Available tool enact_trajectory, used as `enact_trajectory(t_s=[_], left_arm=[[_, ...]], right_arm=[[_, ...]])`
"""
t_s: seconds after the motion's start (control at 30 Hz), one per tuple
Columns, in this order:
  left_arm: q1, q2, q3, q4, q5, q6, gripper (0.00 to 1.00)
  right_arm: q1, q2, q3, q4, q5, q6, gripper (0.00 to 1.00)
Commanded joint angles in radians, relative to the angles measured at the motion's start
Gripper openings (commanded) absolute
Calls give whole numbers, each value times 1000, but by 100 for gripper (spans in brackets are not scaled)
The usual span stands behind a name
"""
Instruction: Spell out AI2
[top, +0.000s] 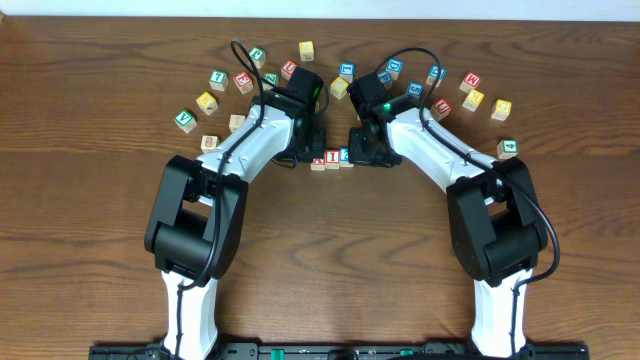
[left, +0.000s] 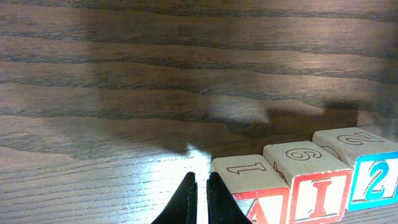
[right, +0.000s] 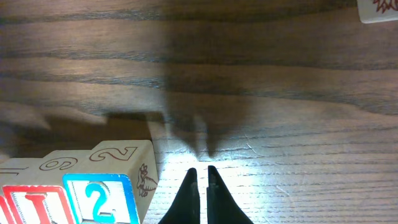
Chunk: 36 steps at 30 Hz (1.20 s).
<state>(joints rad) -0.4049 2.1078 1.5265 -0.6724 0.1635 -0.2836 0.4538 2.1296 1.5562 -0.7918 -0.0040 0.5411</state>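
Three wooden blocks stand side by side in a row on the table: a red A block (top: 318, 161) (left: 252, 186), a red I block (top: 332, 158) (left: 311, 177) and a blue 2 block (top: 345, 155) (left: 367, 168) (right: 102, 186). My left gripper (top: 306, 148) (left: 199, 182) is shut and empty, its tips just left of the A block. My right gripper (top: 358, 145) (right: 201, 175) is shut and empty, its tips just right of the 2 block.
Several loose letter blocks lie scattered behind the arms, among them a green V block (top: 185, 120), a yellow block (top: 206, 101), a red block (top: 472, 81) and a green 4 block (top: 507, 148). One block corner (right: 378, 9) shows in the right wrist view.
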Motion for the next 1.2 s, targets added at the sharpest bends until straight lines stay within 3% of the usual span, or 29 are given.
enact_trajectory(t_s=[0.0, 0.4, 0.73, 1.17], left_arm=[[9, 3, 2, 0, 9, 17, 7], [98, -85, 29, -8, -26, 56, 8], [148, -146, 29, -18, -136, 61, 8], [220, -200, 29, -34, -203, 23, 8]], right_arm=[[-7, -6, 3, 1, 5, -23, 1], [-37, -47, 75, 32, 3, -77, 1], [29, -26, 75, 214, -8, -139, 1], [91, 53, 74, 227, -32, -138, 1]])
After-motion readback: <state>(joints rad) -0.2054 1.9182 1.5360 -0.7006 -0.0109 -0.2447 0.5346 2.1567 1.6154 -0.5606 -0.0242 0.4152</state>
